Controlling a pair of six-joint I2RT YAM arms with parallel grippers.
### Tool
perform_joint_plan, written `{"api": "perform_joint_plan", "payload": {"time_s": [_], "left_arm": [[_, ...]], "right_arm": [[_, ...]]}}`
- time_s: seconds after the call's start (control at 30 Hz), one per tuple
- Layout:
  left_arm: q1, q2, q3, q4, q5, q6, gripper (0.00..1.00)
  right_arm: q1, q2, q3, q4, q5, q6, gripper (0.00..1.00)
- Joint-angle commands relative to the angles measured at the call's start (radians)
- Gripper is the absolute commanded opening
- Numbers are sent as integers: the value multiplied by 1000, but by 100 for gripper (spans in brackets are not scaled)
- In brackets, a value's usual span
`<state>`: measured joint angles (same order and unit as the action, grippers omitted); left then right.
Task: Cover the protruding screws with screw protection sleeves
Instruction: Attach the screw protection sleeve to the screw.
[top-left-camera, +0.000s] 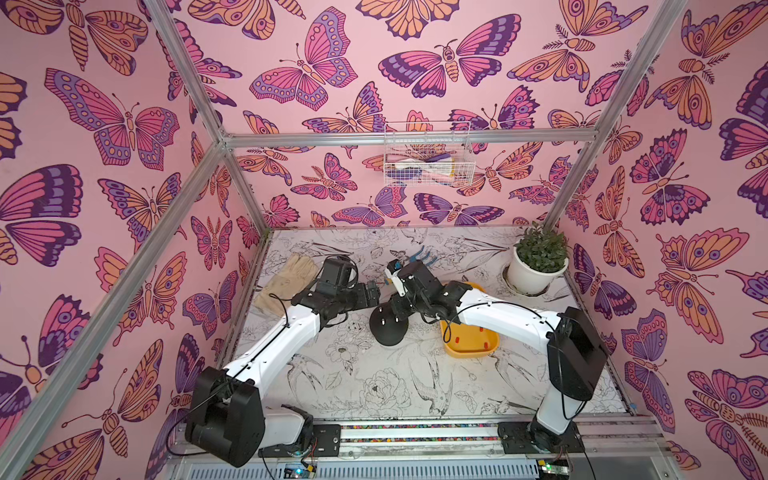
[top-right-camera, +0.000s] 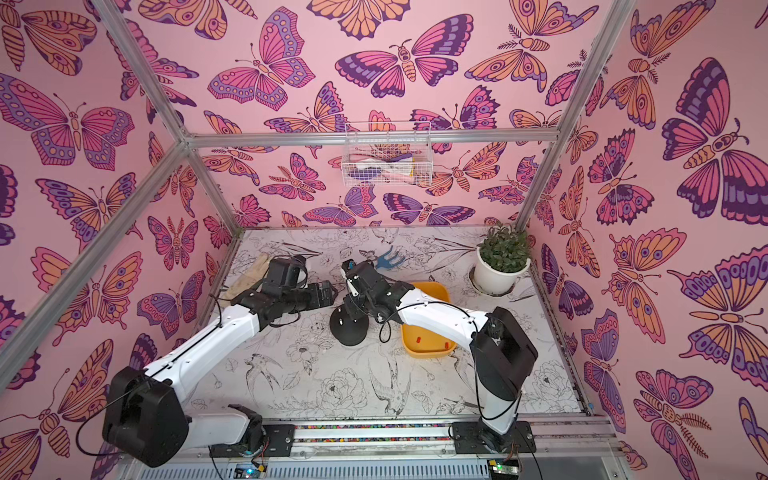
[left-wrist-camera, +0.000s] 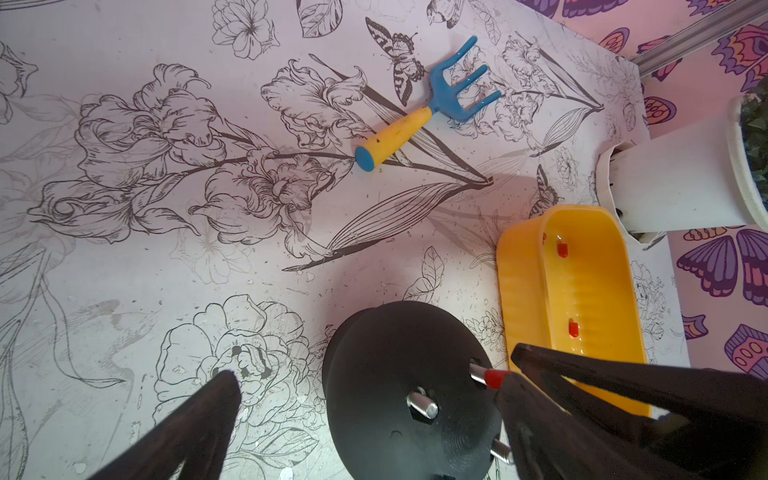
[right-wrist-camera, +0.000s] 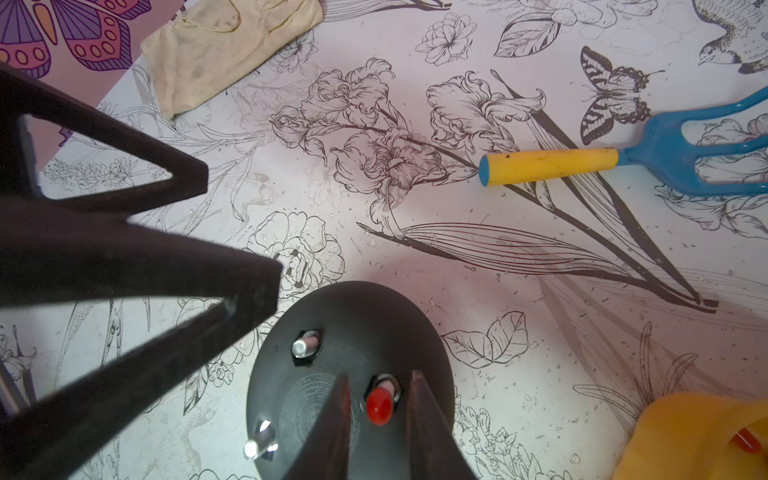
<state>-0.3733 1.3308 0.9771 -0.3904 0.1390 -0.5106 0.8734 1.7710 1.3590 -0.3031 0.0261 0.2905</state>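
Note:
A black dome (top-left-camera: 388, 330) (top-right-camera: 349, 330) stands mid-table with three protruding screws on top. In the right wrist view two screws are bare (right-wrist-camera: 305, 345) (right-wrist-camera: 259, 446), and one carries a red screw protection sleeve (right-wrist-camera: 379, 405). My right gripper (right-wrist-camera: 380, 376) (top-left-camera: 397, 313) straddles that sleeve, open, with a gap on each side. The left wrist view shows the capped screw (left-wrist-camera: 494, 378) and a bare one (left-wrist-camera: 422, 405). My left gripper (right-wrist-camera: 241, 228) (top-left-camera: 376, 291) hovers beside the dome, open and holding nothing. More sleeves (left-wrist-camera: 562, 249) (left-wrist-camera: 574, 329) lie in the yellow tray (left-wrist-camera: 511, 291) (top-left-camera: 469, 351).
A blue hand rake with a yellow handle (left-wrist-camera: 432, 108) (right-wrist-camera: 548, 166) lies behind the dome. A beige glove (top-left-camera: 289, 278) (right-wrist-camera: 224, 45) is at the back left. A potted plant (top-left-camera: 538, 266) stands at the back right. A wire basket (top-left-camera: 428, 153) hangs on the back wall.

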Motion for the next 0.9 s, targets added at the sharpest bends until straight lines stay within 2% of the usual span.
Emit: {"api": "perform_joint_plan", "payload": {"time_s": [0.0, 0.43, 0.87], "left_arm": [[5, -2, -17, 8, 8, -6, 100], [8, -21, -6, 2, 10, -3, 100], [10, -13, 8, -1, 45, -9, 94]], "right_arm": [[10, -19, 35, -12, 15, 2, 26], [10, -66, 43, -19, 33, -9, 24], [10, -86, 23, -24, 31, -14, 7]]}}
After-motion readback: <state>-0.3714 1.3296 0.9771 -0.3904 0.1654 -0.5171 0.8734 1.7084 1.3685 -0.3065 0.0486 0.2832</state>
